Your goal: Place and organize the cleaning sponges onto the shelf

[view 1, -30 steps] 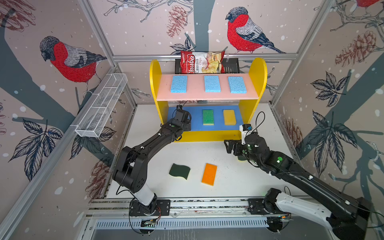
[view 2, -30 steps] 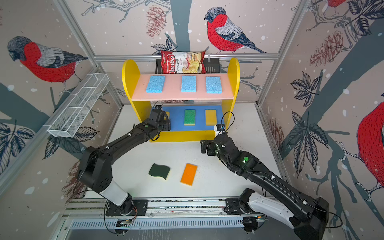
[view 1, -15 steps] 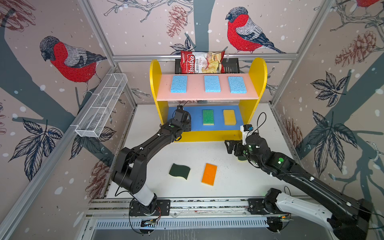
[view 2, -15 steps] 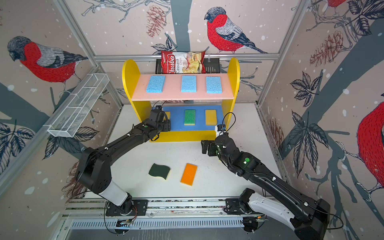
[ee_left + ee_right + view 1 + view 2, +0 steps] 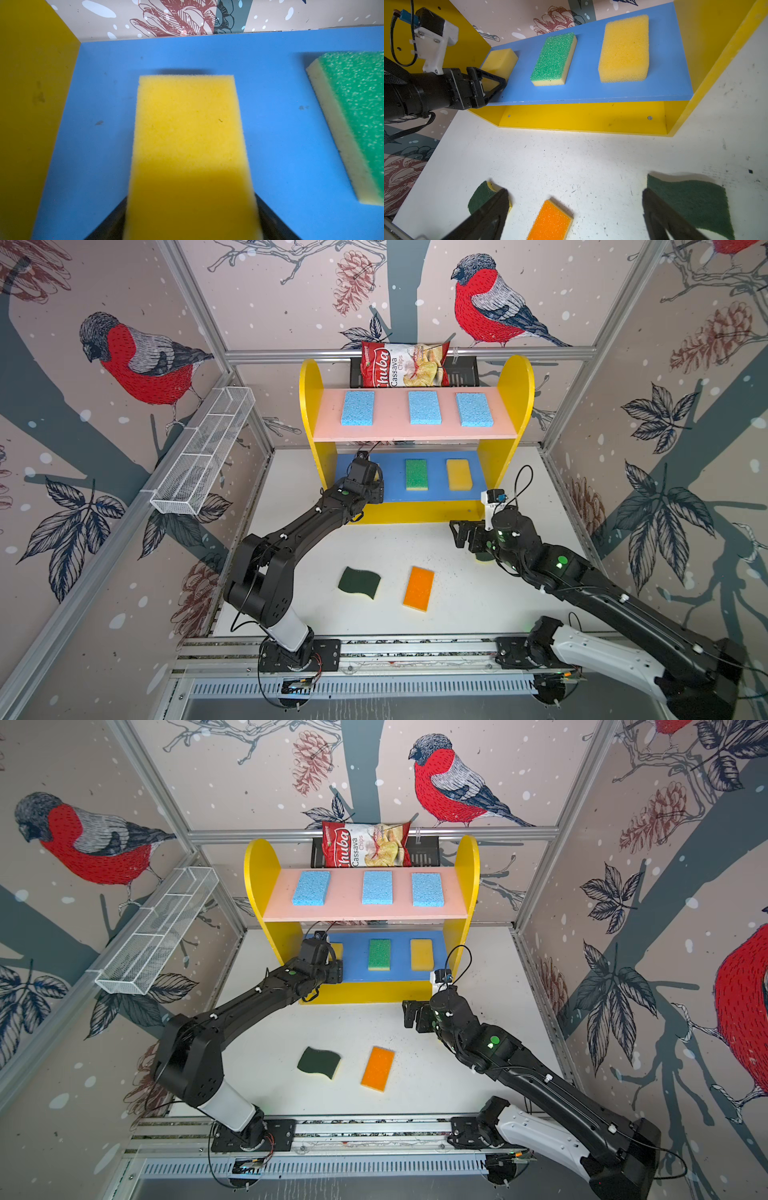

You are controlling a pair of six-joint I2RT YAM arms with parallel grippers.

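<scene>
yellow foam fills the left wrist view: the held yellow sponge [image 5: 187,135] sits lengthwise at the left end of the blue middle board [image 5: 280,124] of the shelf [image 5: 515,377]. the left gripper [image 5: 190,197] clasps its near end, with one of the fingers [image 5: 270,218] against each long side. on the same board the green-topped sponge [image 5: 416,475] sits in the middle and the second yellow sponge [image 5: 459,475] to the right, each apart from its neighbour. three light blue sponges [image 5: 424,407] lie in a spaced row on the pink upper board [image 5: 395,433], and a red chips bag [image 5: 405,364] stands behind it. the right gripper [image 5: 575,192] hangs over the white worktop [image 5: 457,605] just in front of the shelf's right end, fingers spread wide and holding nothing. on the worktop lie a wavy dark-green sponge [image 5: 360,582] and, near it, the orange-topped sponge [image 5: 419,588]. another wavy sponge [image 5: 691,201] lies under the right arm, beside one of the spread fingers.
</scene>
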